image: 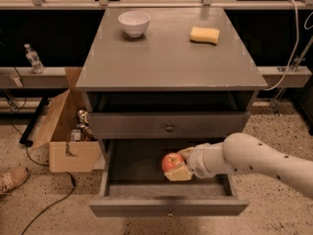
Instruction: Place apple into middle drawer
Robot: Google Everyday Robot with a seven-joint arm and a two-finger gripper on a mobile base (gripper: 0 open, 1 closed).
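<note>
The gripper (177,164) is seen inside the middle drawer (166,205), clamped on the apple (170,160): one tan finger (178,174) is set under the fruit and the other is pressed against its right side. The apple is held over the dark interior, right of centre and nearer the front than the back; whether it touches the floor of the drawer cannot be told.

The white arm (264,161) is brought in from the right, across the drawer's right wall. The middle drawer is pulled well out, and open room is left in it to the left of the apple and behind it. Just above, the upper drawer (122,124) is shut, a round knob (169,128) centred on its front, with an open slot between it and the cabinet (166,62) top.

On that top, a white bowl (134,22) is placed at the back left and a yellow sponge (205,35) at the back right, well apart. To the left of the cabinet, a cardboard box (66,153) is set on the speckled floor, close against its side. A bottle (33,58) is stood on a ledge further left, and a shoe (11,179) and a cable (49,207) are found at the lower left.
</note>
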